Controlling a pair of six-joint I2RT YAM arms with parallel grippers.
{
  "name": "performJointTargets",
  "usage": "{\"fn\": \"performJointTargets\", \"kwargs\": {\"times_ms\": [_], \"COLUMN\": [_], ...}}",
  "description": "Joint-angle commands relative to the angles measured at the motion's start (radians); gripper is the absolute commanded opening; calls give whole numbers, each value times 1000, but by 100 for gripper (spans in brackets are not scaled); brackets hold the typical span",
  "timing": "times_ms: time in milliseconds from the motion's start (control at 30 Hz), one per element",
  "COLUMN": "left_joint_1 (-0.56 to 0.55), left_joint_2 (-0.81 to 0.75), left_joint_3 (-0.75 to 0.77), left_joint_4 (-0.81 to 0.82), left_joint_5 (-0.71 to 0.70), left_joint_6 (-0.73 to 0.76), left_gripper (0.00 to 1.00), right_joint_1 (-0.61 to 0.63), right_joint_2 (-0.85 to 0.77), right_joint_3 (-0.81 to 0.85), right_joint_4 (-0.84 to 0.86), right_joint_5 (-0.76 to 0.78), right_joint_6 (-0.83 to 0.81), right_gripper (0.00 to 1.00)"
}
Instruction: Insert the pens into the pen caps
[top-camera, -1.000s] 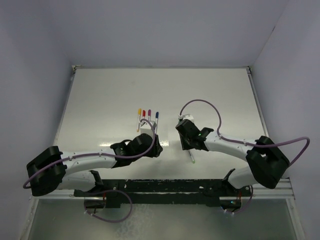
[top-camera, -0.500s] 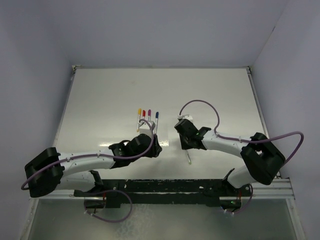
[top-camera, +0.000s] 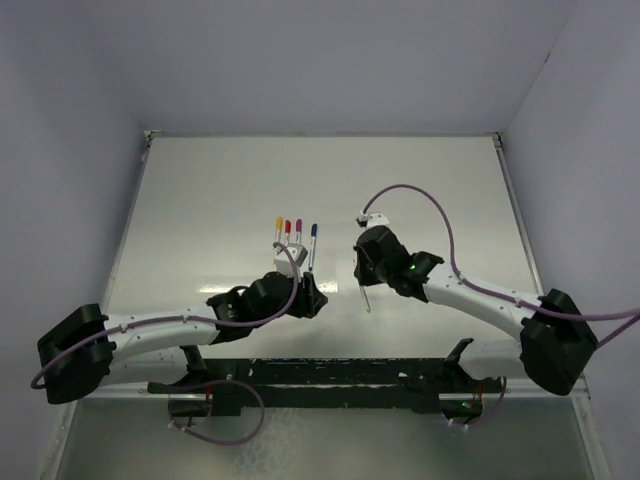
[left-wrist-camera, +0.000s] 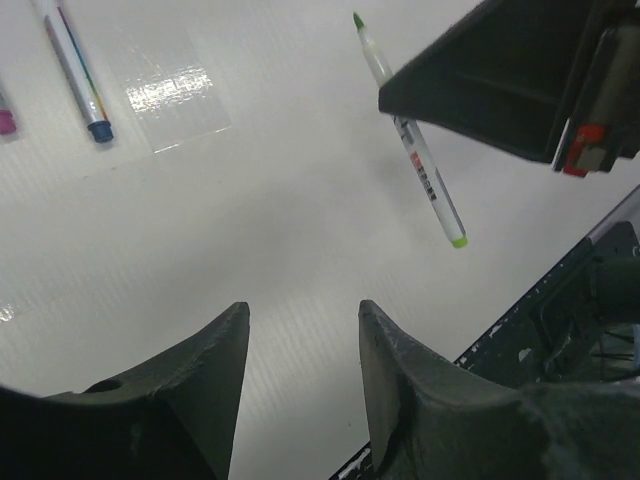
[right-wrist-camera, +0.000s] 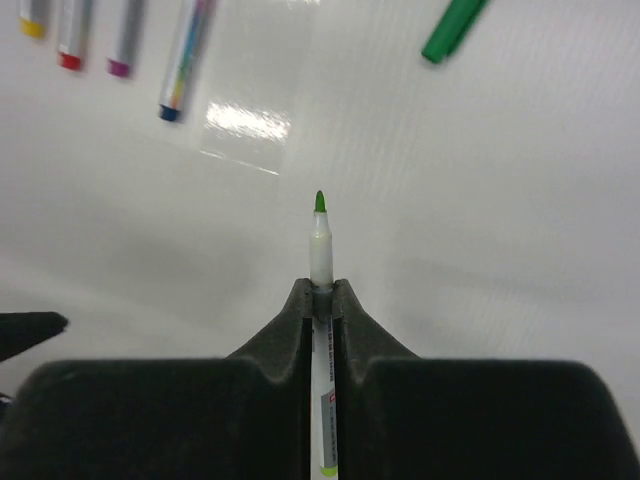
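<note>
A pale pen with a green tip (right-wrist-camera: 320, 240) is clamped upright between the fingers of my right gripper (right-wrist-camera: 320, 286), which is shut on its barrel just below the tip. The overhead view shows this pen (top-camera: 366, 297) hanging under the right gripper (top-camera: 366, 274), off the table. A loose green cap (right-wrist-camera: 452, 28) lies ahead of it to the right. Several capped pens lie side by side, with yellow (top-camera: 278, 235), red (top-camera: 287, 236), purple (top-camera: 298, 236) and blue (top-camera: 312, 242) caps. My left gripper (left-wrist-camera: 302, 312) stands open over bare table, left of the held pen (left-wrist-camera: 412, 150).
A glossy patch of clear tape (right-wrist-camera: 245, 125) sits on the white table beside the blue-capped pen (right-wrist-camera: 186, 65). The black rail (top-camera: 350, 375) runs along the near edge. Grey walls (top-camera: 70, 180) enclose the table on three sides.
My right gripper has shut on the green-tipped pen and lifted it off the table, its arm stretching out further. The left gripper has opened a little and shifted slightly.
</note>
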Motion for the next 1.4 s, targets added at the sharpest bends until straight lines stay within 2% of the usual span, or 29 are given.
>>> {"fn": "performJointTargets", "kwargs": {"times_ms": [0, 233, 367, 733, 1000, 1267, 1333, 1367], "left_joint_1": [-7, -7, -6, -7, -6, -6, -6, -6], "left_joint_2": [-73, -49, -18, 51, 41, 69, 74, 73], "left_joint_3": [-57, -70, -69, -23, -15, -5, -9, -11], "left_joint_4": [215, 392, 470, 537, 559, 582, 598, 601], "left_joint_5": [83, 153, 144, 103, 67, 78, 78, 77], "left_joint_6": [83, 132, 126, 139, 156, 160, 159, 158], "left_gripper": [52, 52, 53, 54, 51, 43, 36, 30], "right_joint_1": [0, -1, 0, 2, 8, 14, 18, 19], "right_joint_2": [-144, -278, -303, -349, -377, -366, -361, -361], "right_joint_3": [24, -128, -179, -244, -274, -286, -291, -294], "right_joint_4": [177, 540, 660, 768, 768, 785, 791, 792], "right_joint_5": [-20, -94, -134, -180, -187, -185, -184, -182], "right_joint_6": [-32, 3, 55, 145, 165, 180, 184, 185], "right_gripper": [0, 0, 0, 0, 0, 0, 0, 0]}}
